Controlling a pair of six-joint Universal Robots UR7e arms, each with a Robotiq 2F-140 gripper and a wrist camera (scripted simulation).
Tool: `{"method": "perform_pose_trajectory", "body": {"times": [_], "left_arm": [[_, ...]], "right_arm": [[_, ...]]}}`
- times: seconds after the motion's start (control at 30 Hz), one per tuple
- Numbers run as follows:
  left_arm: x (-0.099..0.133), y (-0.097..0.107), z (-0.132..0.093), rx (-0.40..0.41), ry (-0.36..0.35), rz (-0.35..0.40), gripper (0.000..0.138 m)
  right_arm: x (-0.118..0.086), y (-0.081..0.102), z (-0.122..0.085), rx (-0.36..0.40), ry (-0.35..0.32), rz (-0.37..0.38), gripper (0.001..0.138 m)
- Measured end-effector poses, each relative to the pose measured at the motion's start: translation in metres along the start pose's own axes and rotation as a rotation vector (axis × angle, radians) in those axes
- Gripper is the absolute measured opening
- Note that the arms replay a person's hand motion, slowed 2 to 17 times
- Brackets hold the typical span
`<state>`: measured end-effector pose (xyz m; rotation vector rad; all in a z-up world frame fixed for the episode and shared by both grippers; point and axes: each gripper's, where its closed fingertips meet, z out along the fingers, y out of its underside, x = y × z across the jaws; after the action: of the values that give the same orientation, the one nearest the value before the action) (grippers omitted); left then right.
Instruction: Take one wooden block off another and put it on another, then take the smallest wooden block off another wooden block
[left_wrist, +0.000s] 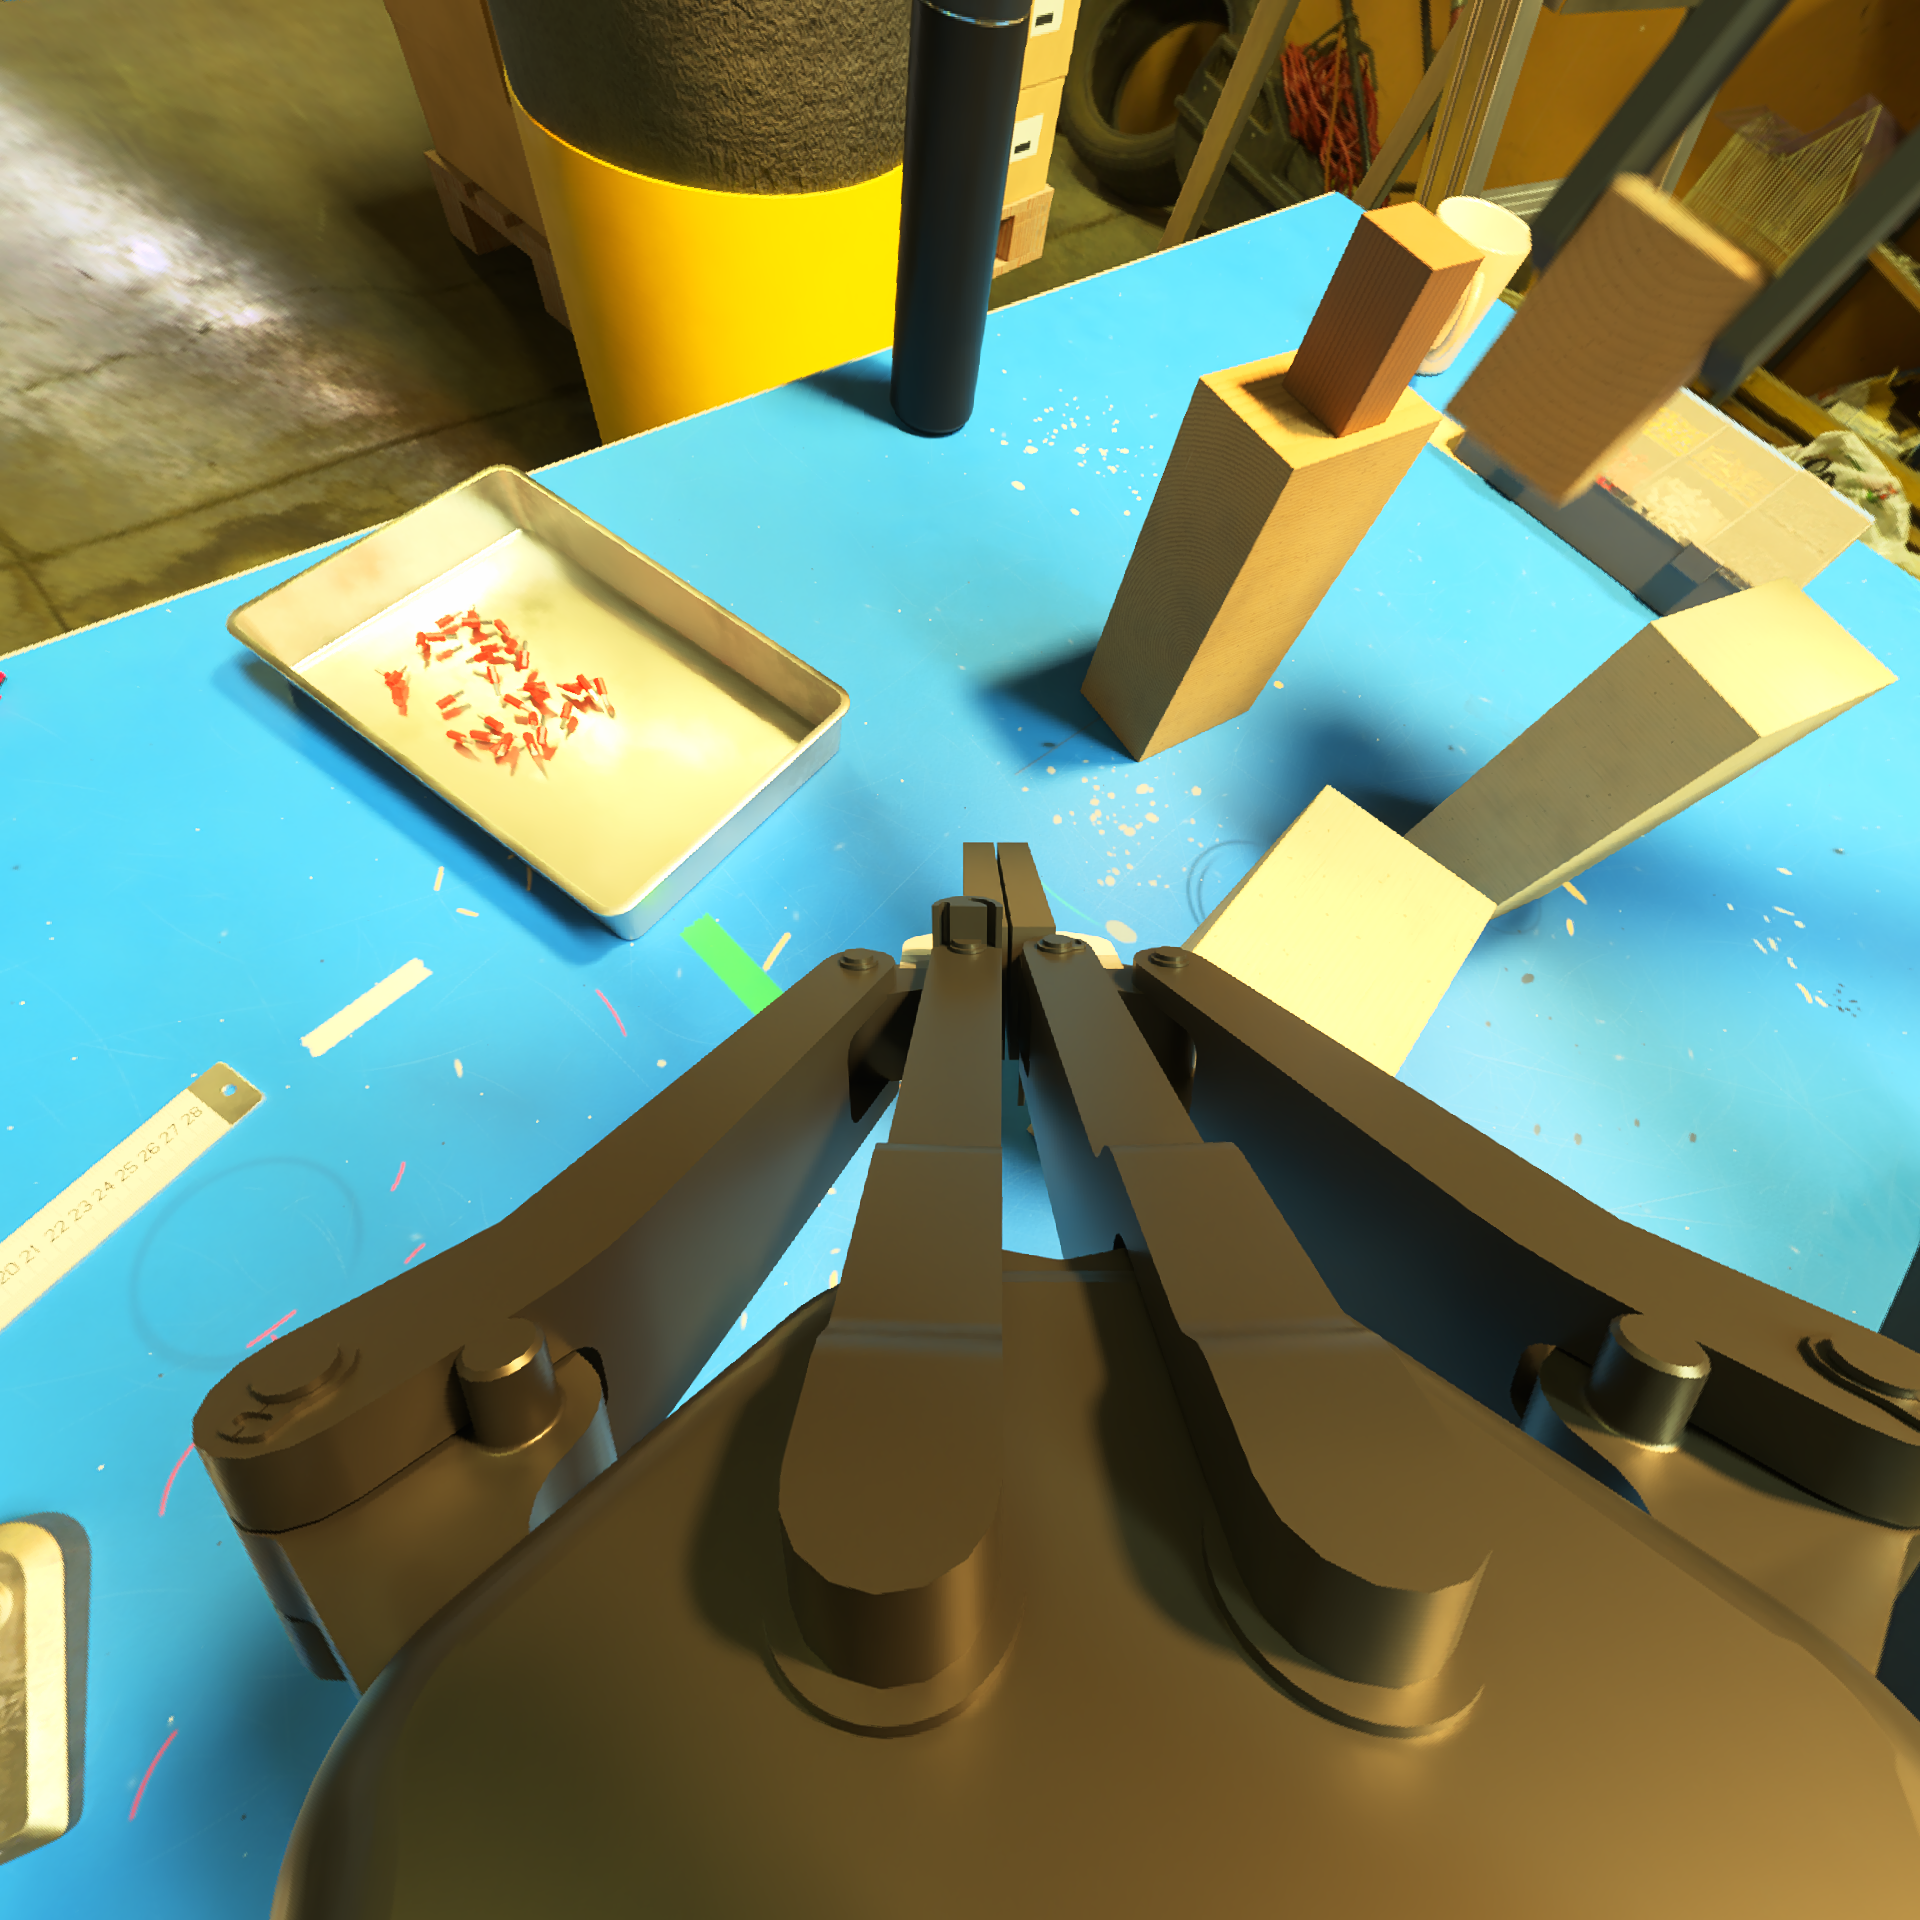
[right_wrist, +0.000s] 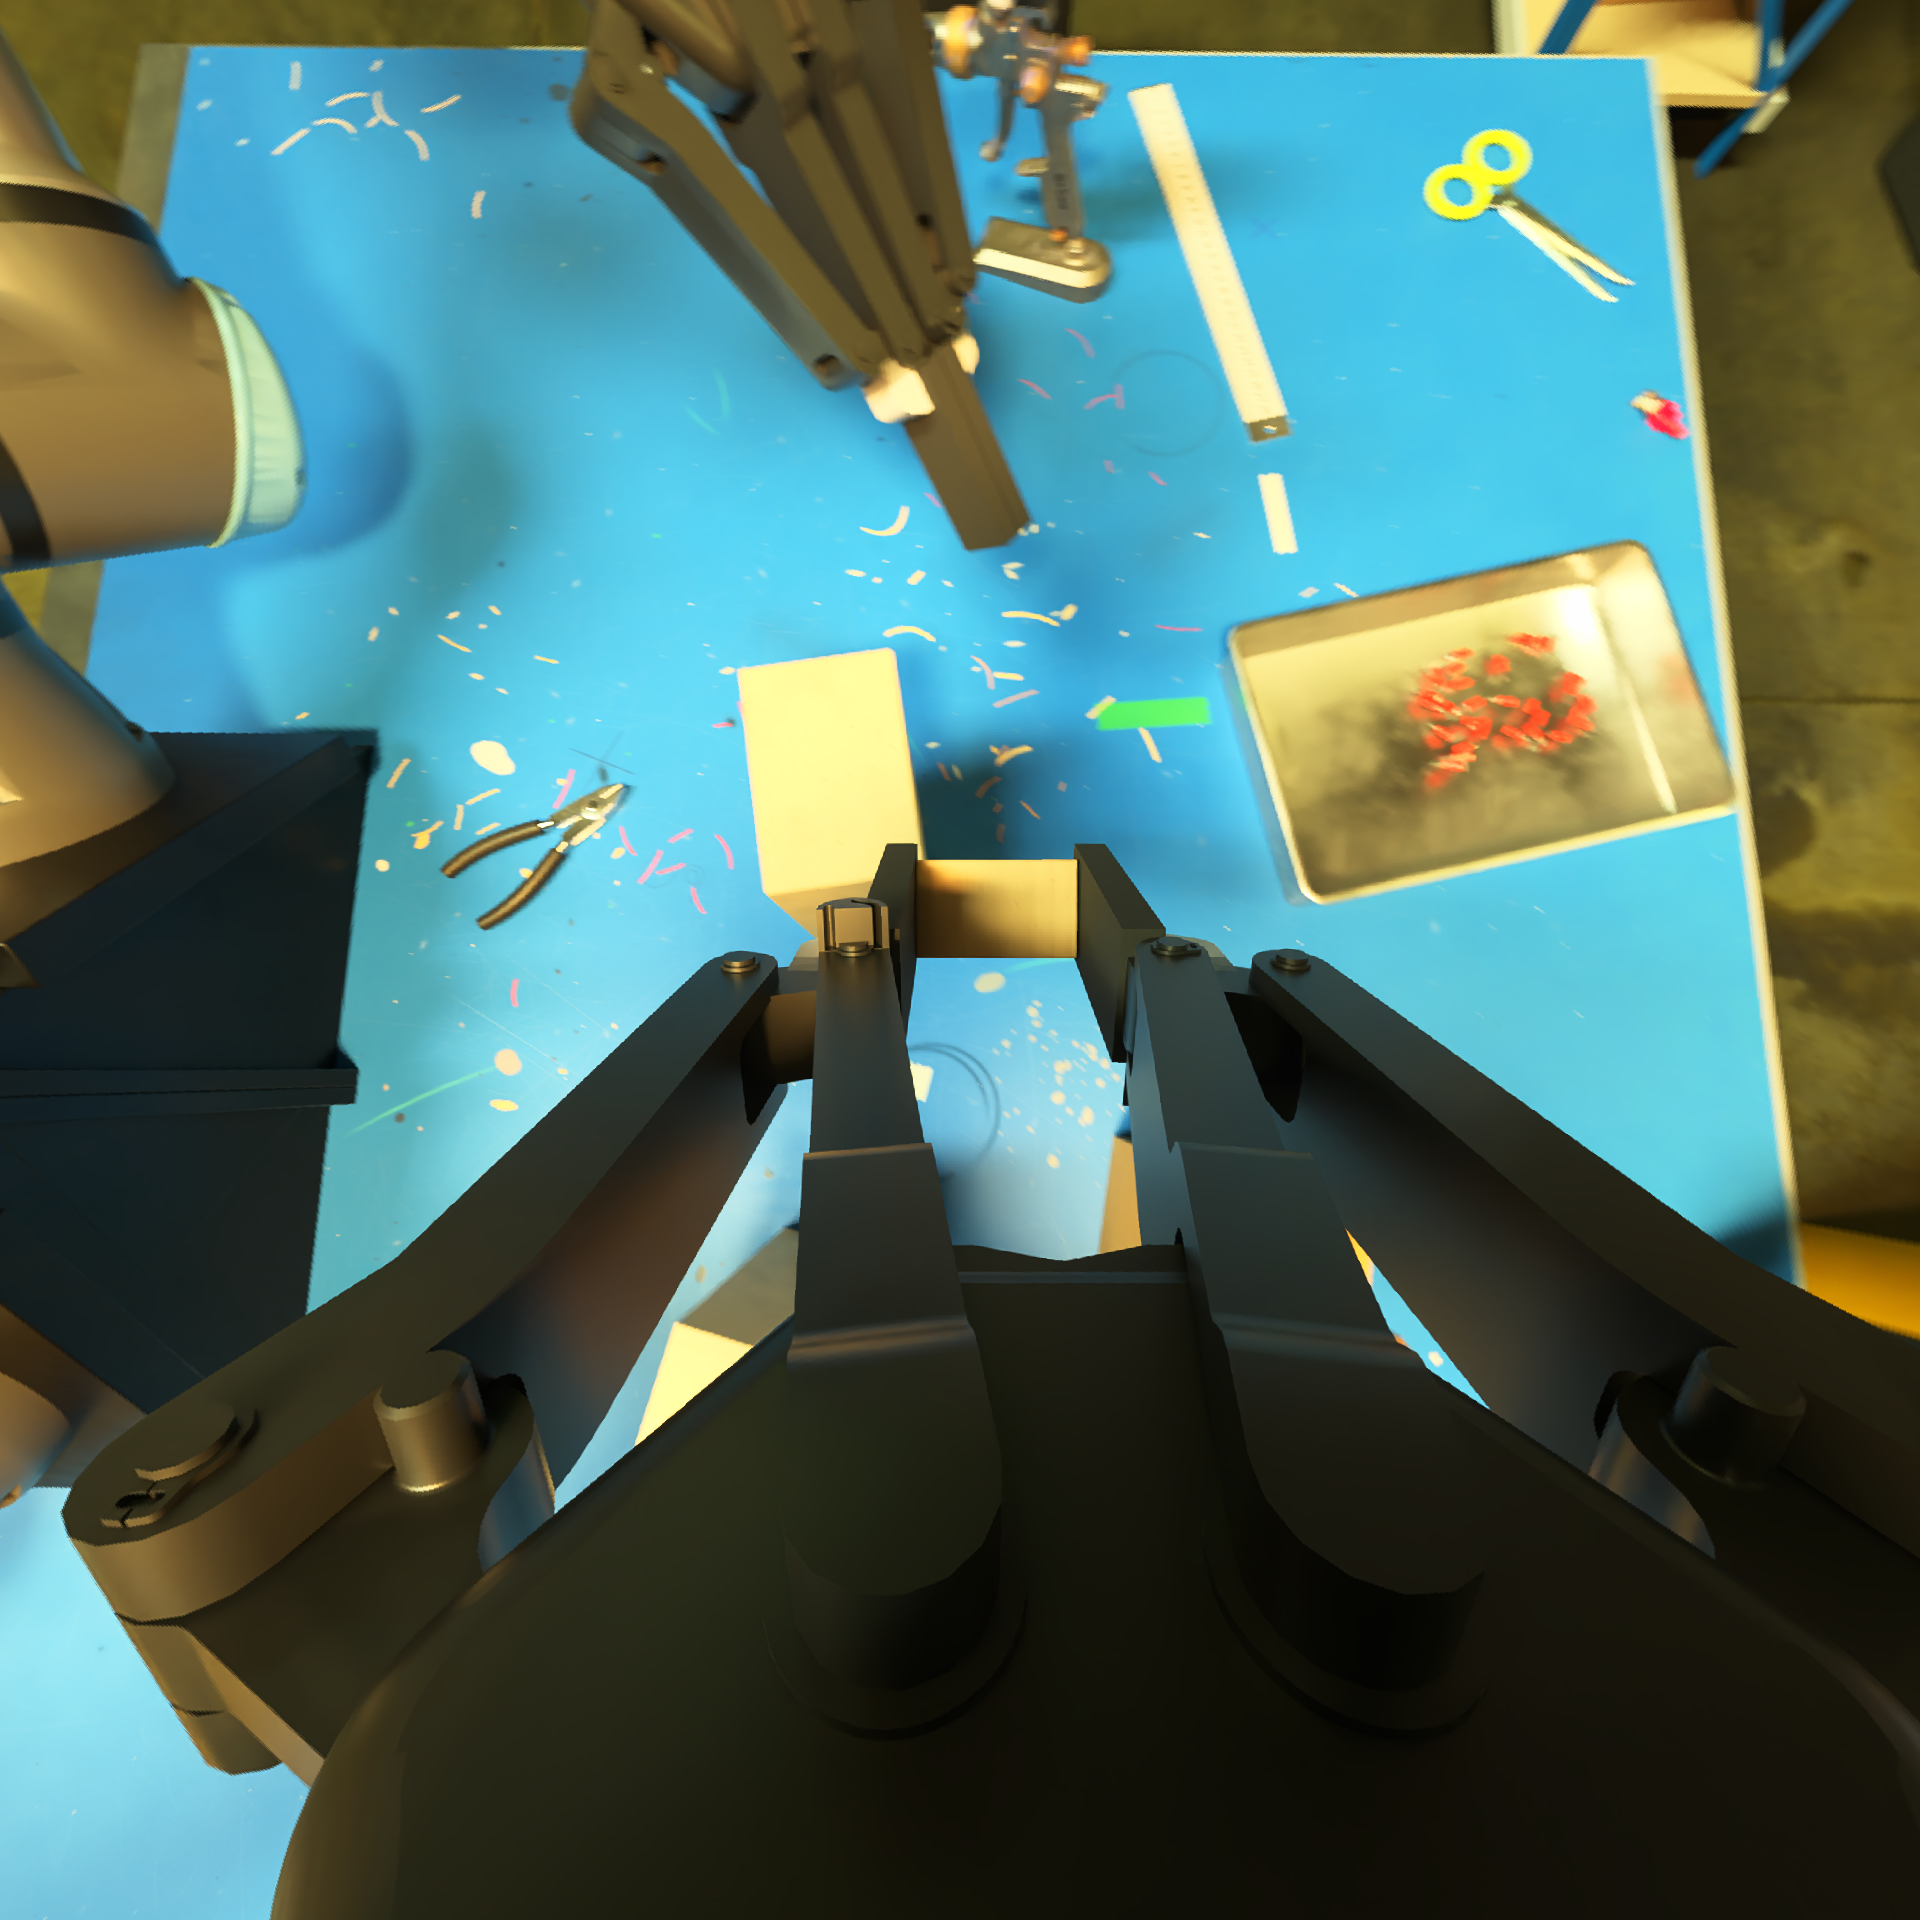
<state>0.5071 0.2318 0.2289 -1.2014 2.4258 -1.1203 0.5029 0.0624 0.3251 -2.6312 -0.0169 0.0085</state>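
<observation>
On the blue bench (left_wrist: 312, 831), in the left wrist view, a steel tray (left_wrist: 727, 665) of small red bits sits at ten o'clock from the left claw (left_wrist: 995, 868); that claw's fingers are pressed together on nothing, low over the bench. At one o'clock stands a tall wooden block (left_wrist: 1236, 582) with a slim brown block (left_wrist: 1371, 322) – seemingly the smallest – upright on its top; at two o'clock a pale block (left_wrist: 1340, 925) lies on the bench with a long pale block (left_wrist: 1652, 727) behind it, and whether they touch I cannot tell. At the upper right a tan block (left_wrist: 1600, 332) hangs in the air.

In the right wrist view pliers (right_wrist: 540, 842) lie at nine o'clock; the right claw (right_wrist: 995, 904) is clamped on that tan block – a finger on each flat side – above the bench, scissors (right_wrist: 1507, 197) far off at one o'clock.

The blocks look rigid, light and smooth-faced; squeezing opposite flat faces near mid-height should hold. The slim block looks easy to topple; best lifted straight up.
</observation>
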Motion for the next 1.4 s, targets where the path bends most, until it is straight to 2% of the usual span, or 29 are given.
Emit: {"method": "perform_pose_trajectory", "body": {"times": [0.13, 0.27, 0.37, 0.5, 0.63, 0.83, 1.13, 1.4], "left_arm": [[0.000, 0.000, 0.000, 0.000, 0.000, 0.000, 0.001], [0.000, 0.000, 0.000, 0.000, 0.001, -0.001, 0.001], [0.000, 0.000, 0.000, 0.001, 0.002, -0.003, 0.001], [0.000, 0.000, 0.000, 0.000, 0.000, -0.002, 0.001], [0.000, 0.000, 0.000, 0.000, 0.000, -0.002, 0.001], [0.000, 0.000, 0.000, 0.000, 0.000, -0.003, 0.001], [-0.001, 0.000, 0.000, 0.000, 0.001, -0.004, 0.002], [-0.001, 0.000, 0.000, 0.002, 0.005, -0.007, 0.001]], "right_arm": [[0.032, 0.028, -0.039, -0.008, 0.075, 0.044, 0.040], [0.060, 0.060, -0.069, -0.043, 0.132, 0.085, 0.040], [0.076, 0.081, -0.084, -0.061, 0.157, 0.113, 0.040], [0.093, 0.107, -0.093, -0.096, 0.170, 0.141, 0.040], [0.104, 0.132, -0.091, -0.157, 0.173, 0.143, 0.040], [0.109, 0.162, -0.077, -0.250, 0.139, 0.159, 0.040], [0.105, 0.185, -0.054, -0.354, 0.094, 0.146, 0.040], [0.104, 0.198, -0.044, -0.442, 0.062, 0.132, 0.040]]}}
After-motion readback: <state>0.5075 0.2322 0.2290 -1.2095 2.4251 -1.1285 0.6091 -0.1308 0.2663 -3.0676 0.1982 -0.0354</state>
